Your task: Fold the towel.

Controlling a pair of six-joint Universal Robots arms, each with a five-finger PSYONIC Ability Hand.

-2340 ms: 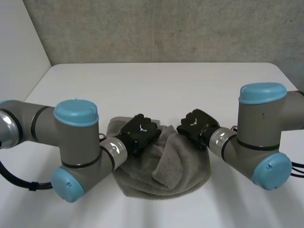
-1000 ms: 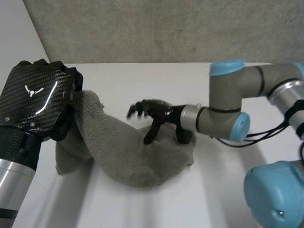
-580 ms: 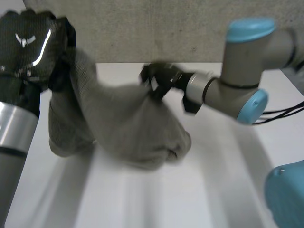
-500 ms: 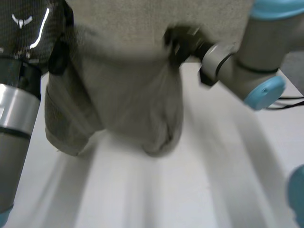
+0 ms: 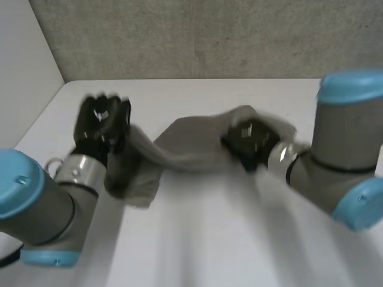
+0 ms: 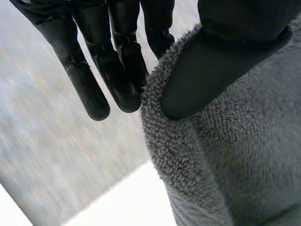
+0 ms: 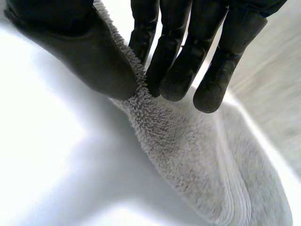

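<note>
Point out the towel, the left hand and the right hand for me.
towel (image 5: 185, 146), head view, stretched middle between the hands.
left hand (image 5: 103, 122), head view, back of the hand.
right hand (image 5: 250, 140), head view, back of the hand.

Head camera looks down from behind; wrist cameras close; all share towel.

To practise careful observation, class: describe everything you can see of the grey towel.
The towel is grey, looped terry cloth. It stretches between the two hands over the white table, sagging in the middle. The left hand pinches one edge between thumb and fingers; the right hand pinches another likewise. A loose end hangs below the left hand.
</note>
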